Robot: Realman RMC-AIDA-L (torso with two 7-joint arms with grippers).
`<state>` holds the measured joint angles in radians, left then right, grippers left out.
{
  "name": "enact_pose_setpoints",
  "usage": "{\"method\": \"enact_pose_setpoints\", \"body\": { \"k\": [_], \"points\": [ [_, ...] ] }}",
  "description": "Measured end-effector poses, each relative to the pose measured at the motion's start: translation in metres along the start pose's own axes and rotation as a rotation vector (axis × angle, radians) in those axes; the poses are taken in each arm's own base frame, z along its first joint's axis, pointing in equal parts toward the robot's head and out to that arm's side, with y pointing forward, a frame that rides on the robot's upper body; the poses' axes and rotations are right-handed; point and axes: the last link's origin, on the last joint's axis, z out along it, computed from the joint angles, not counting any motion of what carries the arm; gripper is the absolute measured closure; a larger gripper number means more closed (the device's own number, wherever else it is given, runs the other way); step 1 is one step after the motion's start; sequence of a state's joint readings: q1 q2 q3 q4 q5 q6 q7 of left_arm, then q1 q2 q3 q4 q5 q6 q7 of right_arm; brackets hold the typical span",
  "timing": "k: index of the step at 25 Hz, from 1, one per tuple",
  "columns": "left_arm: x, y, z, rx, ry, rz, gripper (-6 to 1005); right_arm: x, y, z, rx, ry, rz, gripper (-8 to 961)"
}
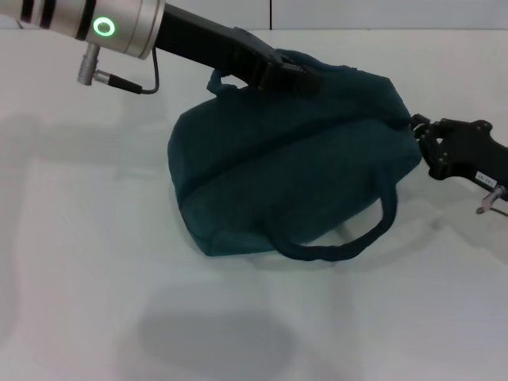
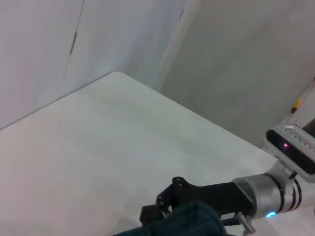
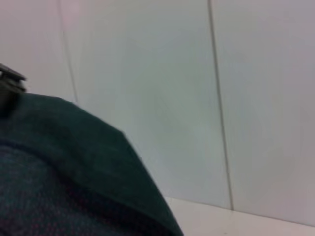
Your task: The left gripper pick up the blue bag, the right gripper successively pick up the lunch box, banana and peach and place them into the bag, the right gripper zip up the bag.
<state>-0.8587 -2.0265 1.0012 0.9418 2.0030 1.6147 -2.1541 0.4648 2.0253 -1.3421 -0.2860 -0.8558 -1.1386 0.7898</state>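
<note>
Bare table [image 1: 95, 262] fills my foreground. Beyond it the bag [image 1: 294, 175] lies on its side between my two grippers, one handle [image 1: 349, 238] looped toward me. My left gripper [image 1: 290, 75] presses on the bag's far upper edge; whether it pinches fabric I cannot tell. My right gripper [image 1: 418, 131] touches the bag's end seam, and its finger state is likewise unclear.

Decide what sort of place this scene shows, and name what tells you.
Probably a robot test bench or lab: a bare white table, plain panelled walls, and two robot arms working on one blue bag.
</note>
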Motion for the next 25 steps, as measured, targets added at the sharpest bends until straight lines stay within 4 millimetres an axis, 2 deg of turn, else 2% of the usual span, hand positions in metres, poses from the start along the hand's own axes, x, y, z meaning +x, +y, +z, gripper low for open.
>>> {"method": "enact_pose_setpoints", "body": {
  "k": [7, 13, 16, 20, 22, 25],
  "points": [
    [-0.004, -0.004, -0.002, 0.019, 0.037, -0.008, 955, 0.008, 0.005, -0.007, -0.037, 0.038, 0.081, 925],
    [-0.020, -0.008, -0.004, 0.034, 0.064, -0.016, 732, 0.009, 0.014, -0.029, -0.097, -0.012, 0.129, 840],
    [-0.027, -0.011, -0.005, 0.056, 0.084, -0.010, 635, 0.008, 0.007, -0.040, -0.089, -0.008, 0.207, 798],
    [-0.031, -0.014, -0.007, 0.072, 0.111, 0.004, 506, 0.010, -0.005, -0.056, -0.058, 0.015, 0.273, 694],
    [-0.031, -0.013, -0.008, 0.067, 0.129, 0.012, 508, 0.009, -0.008, -0.068, -0.055, 0.002, 0.289, 642],
    [-0.036, -0.010, -0.014, 0.048, 0.202, 0.030, 510, 0.002, -0.005, -0.072, -0.085, -0.039, 0.288, 564]
  ]
}}
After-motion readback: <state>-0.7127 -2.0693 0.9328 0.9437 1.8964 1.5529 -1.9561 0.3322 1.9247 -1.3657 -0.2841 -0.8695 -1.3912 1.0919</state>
